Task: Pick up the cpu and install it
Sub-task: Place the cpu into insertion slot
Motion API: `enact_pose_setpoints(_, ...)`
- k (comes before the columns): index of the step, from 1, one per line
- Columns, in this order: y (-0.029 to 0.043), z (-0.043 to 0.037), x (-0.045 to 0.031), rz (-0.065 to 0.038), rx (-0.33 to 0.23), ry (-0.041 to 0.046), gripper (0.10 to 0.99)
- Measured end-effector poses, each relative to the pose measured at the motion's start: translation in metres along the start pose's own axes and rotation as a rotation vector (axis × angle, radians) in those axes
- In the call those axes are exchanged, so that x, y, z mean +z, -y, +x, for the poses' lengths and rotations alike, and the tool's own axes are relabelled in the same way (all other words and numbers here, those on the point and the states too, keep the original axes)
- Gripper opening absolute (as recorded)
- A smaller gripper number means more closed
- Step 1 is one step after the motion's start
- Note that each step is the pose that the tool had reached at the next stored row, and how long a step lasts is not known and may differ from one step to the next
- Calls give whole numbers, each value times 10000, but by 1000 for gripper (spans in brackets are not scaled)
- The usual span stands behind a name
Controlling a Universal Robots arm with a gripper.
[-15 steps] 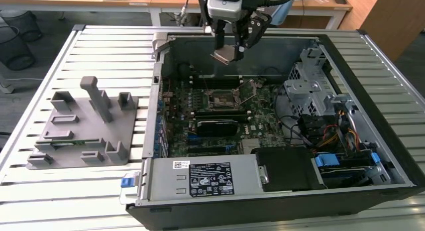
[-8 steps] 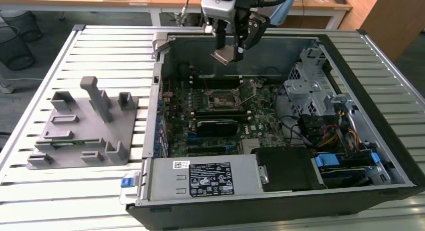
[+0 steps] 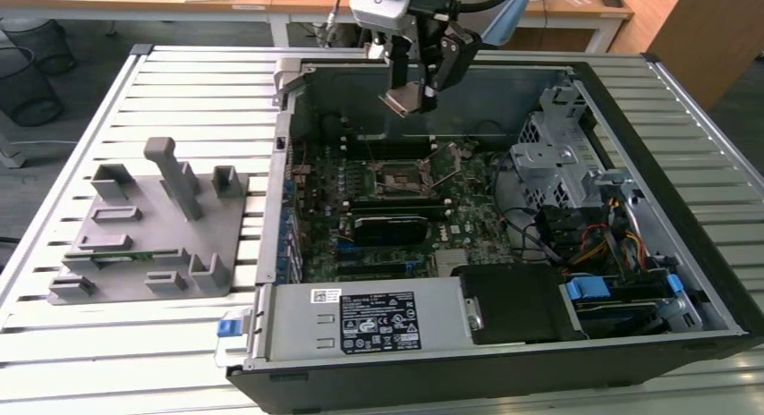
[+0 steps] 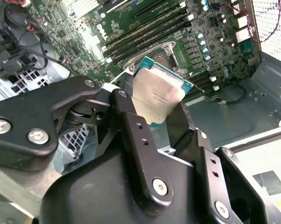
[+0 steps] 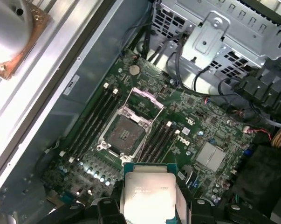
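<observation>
On the exterior view's left, a grey plastic tray [image 3: 149,227] sits on the white slatted counter [image 3: 191,93]. Right of it, the black claw [image 3: 418,91] grips the small shiny silver square cpu [image 3: 403,102], up above the open metal-framed socket [image 3: 406,175] inside the black computer case [image 3: 478,375].

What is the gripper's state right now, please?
Gripper: shut on the cpu, held above the motherboard.
</observation>
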State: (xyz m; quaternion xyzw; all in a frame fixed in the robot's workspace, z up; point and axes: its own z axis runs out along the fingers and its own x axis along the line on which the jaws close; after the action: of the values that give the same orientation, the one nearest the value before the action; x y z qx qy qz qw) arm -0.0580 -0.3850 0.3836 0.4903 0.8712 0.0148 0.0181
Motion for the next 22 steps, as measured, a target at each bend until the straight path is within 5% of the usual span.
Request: enact_pose_setpoints(22,-1,3,32,105,3342,216,529)
